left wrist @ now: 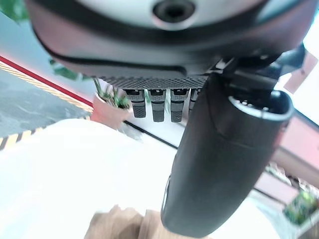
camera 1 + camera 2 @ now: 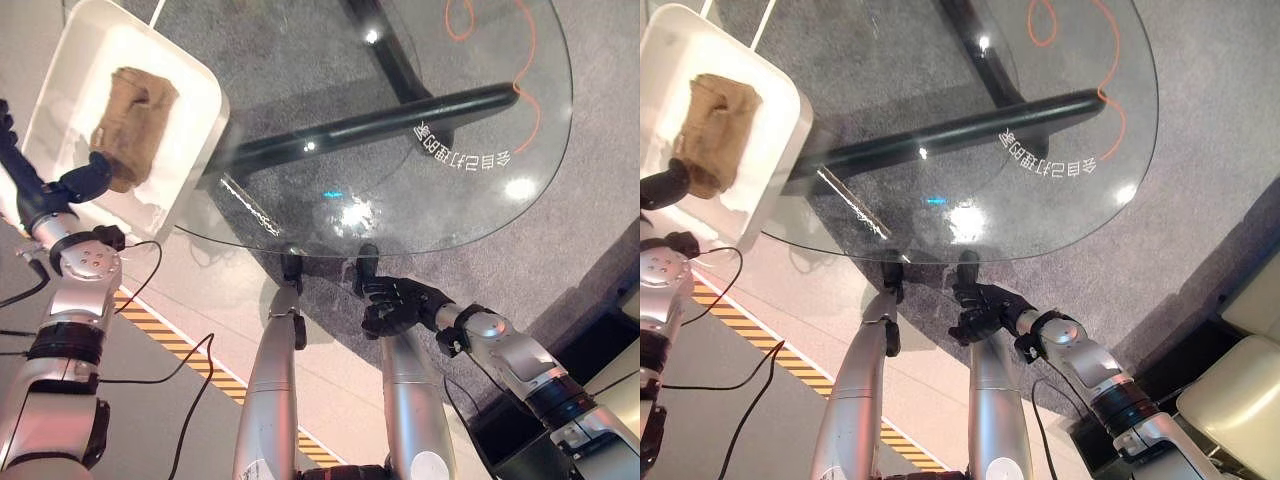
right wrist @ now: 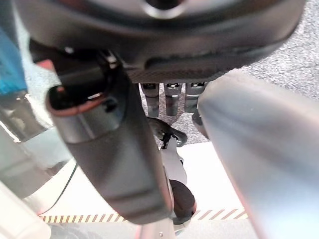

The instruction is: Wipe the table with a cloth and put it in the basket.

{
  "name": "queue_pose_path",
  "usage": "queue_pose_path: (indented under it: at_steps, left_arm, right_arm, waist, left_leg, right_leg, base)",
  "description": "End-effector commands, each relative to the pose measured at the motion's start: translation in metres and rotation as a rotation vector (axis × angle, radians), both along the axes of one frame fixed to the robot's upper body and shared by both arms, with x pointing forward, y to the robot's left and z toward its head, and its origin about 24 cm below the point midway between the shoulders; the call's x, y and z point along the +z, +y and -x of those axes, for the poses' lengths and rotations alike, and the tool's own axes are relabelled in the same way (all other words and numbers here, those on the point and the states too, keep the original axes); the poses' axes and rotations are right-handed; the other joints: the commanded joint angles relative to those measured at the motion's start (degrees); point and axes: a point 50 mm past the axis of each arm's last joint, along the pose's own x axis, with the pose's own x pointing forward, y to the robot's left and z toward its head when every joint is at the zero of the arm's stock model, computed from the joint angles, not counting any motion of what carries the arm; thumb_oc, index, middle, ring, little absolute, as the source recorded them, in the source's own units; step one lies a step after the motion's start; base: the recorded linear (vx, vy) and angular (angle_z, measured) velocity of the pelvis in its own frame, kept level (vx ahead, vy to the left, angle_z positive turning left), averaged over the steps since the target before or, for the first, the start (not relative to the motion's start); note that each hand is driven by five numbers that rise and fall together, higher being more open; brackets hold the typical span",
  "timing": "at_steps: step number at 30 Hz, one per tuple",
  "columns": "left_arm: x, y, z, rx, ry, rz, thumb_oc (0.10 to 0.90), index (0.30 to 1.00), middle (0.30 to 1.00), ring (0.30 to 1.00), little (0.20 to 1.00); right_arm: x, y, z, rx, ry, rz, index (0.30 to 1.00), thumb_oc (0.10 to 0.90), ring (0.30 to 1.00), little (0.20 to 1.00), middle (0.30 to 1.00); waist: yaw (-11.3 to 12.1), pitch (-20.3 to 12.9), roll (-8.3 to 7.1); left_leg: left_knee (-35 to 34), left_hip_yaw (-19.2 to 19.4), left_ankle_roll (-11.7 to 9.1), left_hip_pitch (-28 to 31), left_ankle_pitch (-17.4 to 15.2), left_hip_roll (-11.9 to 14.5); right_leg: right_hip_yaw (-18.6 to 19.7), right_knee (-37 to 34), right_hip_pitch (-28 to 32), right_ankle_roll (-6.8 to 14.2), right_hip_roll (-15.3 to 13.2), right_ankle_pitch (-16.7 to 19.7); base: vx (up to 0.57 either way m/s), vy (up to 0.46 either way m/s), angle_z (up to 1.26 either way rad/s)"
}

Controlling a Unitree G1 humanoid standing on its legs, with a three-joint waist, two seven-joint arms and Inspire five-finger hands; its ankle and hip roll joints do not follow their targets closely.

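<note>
The glass desk point(image 2: 420, 130) fills the middle, with orange scribbles at its far right. At its left edge sits the white basket point(image 2: 205, 95), and the cloth point(image 2: 130, 125) already lies inside it, tan, crumpled and folded over itself. The left hand point(image 2: 75, 185) is at the basket's near rim, beside the cloth, fingers straight and holding nothing. The right hand point(image 2: 400, 305) hangs below the near edge, fingers open, empty. If the left hand snags the rim while pulling away, the basket could tip off.
</note>
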Motion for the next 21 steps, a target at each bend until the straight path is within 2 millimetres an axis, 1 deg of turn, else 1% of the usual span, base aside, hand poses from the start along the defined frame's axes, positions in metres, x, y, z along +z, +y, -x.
queue_pose_path:
  at_steps: [1, 3, 5, 8, 10, 11, 12, 15, 16, 17, 19, 21]
  left_arm:
    - [0.026, 0.01, 0.012, -0.042, -0.141, -0.017, 0.8, 0.9, 0.9, 0.9, 0.9]
    - [0.016, 0.003, 0.01, -0.121, -0.113, -0.004, 0.8, 0.9, 0.9, 0.9, 0.9]
    - [-0.002, -0.007, 0.008, -0.229, -0.072, 0.042, 0.8, 0.9, 0.9, 0.9, 0.9]
    - [-0.04, -0.035, 0.008, -0.359, 0.028, 0.09, 0.8, 0.9, 0.9, 0.9, 0.9]
    - [-0.057, -0.047, 0.011, -0.41, 0.067, 0.115, 0.8, 0.9, 0.9, 0.9, 0.9]
    - [-0.079, -0.061, 0.015, -0.467, 0.122, 0.154, 0.8, 0.9, 0.9, 0.9, 0.9]
    - [-0.084, -0.064, 0.016, -0.478, 0.135, 0.165, 0.8, 0.9, 0.9, 0.9, 0.9]
    - [-0.135, -0.096, 0.032, -0.624, 0.293, 0.281, 0.8, 0.9, 0.9, 0.9, 0.9]
    - [-0.142, -0.1, 0.034, -0.647, 0.323, 0.294, 0.8, 0.9, 0.9, 0.9, 0.9]
    - [-0.168, -0.113, 0.047, -0.703, 0.417, 0.357, 0.8, 0.9, 0.9, 0.9, 0.9]
    - [-0.184, -0.119, 0.057, -0.734, 0.473, 0.421, 0.8, 0.9, 0.9, 0.9, 0.9]
    - [-0.205, -0.126, 0.071, -0.765, 0.556, 0.483, 0.8, 0.9, 0.9, 0.9, 0.9]
  right_arm:
    - [-0.019, 0.006, 0.024, 0.011, 0.047, -0.062, 0.9, 0.8, 0.9, 0.9, 0.9]
    - [-0.026, 0.003, 0.026, -0.025, 0.066, -0.068, 0.9, 0.8, 0.9, 0.9, 0.9]
    - [-0.035, -0.002, 0.029, -0.081, 0.079, -0.06, 0.9, 0.8, 0.9, 0.9, 0.9]
    - [-0.051, -0.007, 0.035, -0.159, 0.106, -0.083, 0.9, 0.8, 0.9, 0.9, 0.9]
    - [-0.056, -0.01, 0.038, -0.194, 0.105, -0.087, 0.9, 0.8, 0.9, 0.9, 0.9]
    - [-0.063, -0.011, 0.041, -0.227, 0.112, -0.083, 0.9, 0.8, 0.9, 0.9, 0.9]
    - [-0.065, -0.012, 0.041, -0.234, 0.112, -0.082, 0.9, 0.8, 0.9, 0.9, 0.9]
    - [-0.082, -0.018, 0.052, -0.33, 0.151, -0.078, 0.9, 0.8, 0.9, 0.9, 0.9]
    - [-0.085, -0.019, 0.054, -0.344, 0.16, -0.079, 0.9, 0.8, 0.9, 0.9, 0.9]
    - [-0.096, -0.025, 0.062, -0.391, 0.198, -0.066, 0.9, 0.8, 0.9, 0.9, 0.9]
    - [-0.102, -0.029, 0.068, -0.41, 0.22, -0.05, 0.9, 0.8, 0.9, 0.9, 0.9]
    - [-0.111, -0.035, 0.078, -0.442, 0.259, -0.051, 0.9, 0.8, 0.9, 0.9, 0.9]
  waist:
    - [0.37, -1.32, 2.32]
    - [0.64, -1.32, 2.34]
    - [1.01, -1.32, 2.34]
    - [1.55, -1.32, 2.12]
    - [1.72, -1.32, 1.93]
    - [1.95, -1.32, 1.82]
    - [1.99, -1.32, 1.8]
    - [2.33, -1.52, 1.46]
    - [2.36, -1.92, 1.44]
    - [2.38, -3.9, 1.42]
    - [2.36, -5.0, 1.43]
    - [2.46, -6.6, 1.35]
  left_leg:
    - [2.53, 0.13, 1.26, 5.18, -6.52, -5.03]
    - [1.9, -0.32, 1.21, 7.53, -6.53, -5.18]
    - [1.18, -0.78, 1.17, 10.03, -6.53, -5.27]
    - [-0.56, -1.6, 1.18, 15.14, -6.45, -5.5]
    - [-1.58, -1.94, 1.16, 17.57, -6.34, -5.49]
    - [-2.71, -2.27, 1.12, 20.09, -6.23, -5.47]
    - [-2.98, -2.33, 1.11, 20.46, -6.03, -5.43]
    - [-6.11, -2.88, 1.14, 26.86, -5.72, -5.23]
    - [-6.53, -2.96, 1.13, 27.4, -5.68, -5.18]
    - [-8.24, -3.35, 0.96, 29.76, -5.44, -4.92]
    - [-9.35, -3.45, 0.81, 31.37, -5.27, -4.63]
    - [-10.42, -3.4, 0.61, 33.35, -5.29, -4.26]
  right_leg:
    - [-1.69, -4.07, 6.88, 1.85, 2.34, -2.05]
    - [-1.82, -4.69, 9.18, 1.94, 2.25, -2.11]
    - [-1.99, -5.24, 11.6, 2.04, 2.08, -2.24]
    - [-2.12, -7.06, 16.8, 2.2, 1.96, -2.22]
    - [-2.18, -8.09, 19.32, 2.24, 2.01, -2.15]
    - [-2.34, -9.12, 22.04, 2.35, 2.0, -2.15]
    - [-2.38, -9.44, 22.47, 2.37, 2.01, -1.95]
    - [-2.95, -12.65, 29.64, 2.77, 1.59, -1.54]
    - [-3.04, -13.1, 30.29, 2.8, 1.55, -1.48]
    - [-3.39, -15.19, 33.27, 2.78, 1.52, -1.09]
    - [-3.78, -16.6, 35.36, 2.68, 1.56, -0.88]
    - [-4.28, -18.27, 38.07, 2.45, 1.61, -0.8]
  base:
    - [-0.04, -0.123, 0.08]
    - [-0.03, -0.102, 0.06]
    - [-0.04, -0.101, 0.03]
    - [-0.03, -0.101, 0.03]
    - [-0.03, -0.099, 0.01]
    - [-0.04, -0.091, -0.01]
    - [-0.04, -0.108, -0.02]
    - [-0.05, -0.132, -0.02]
    - [0.0, -0.148, -0.02]
    - [0.02, -0.116, 0.0]
    - [0.04, -0.095, 0.06]
    - [0.06, -0.116, 0.1]
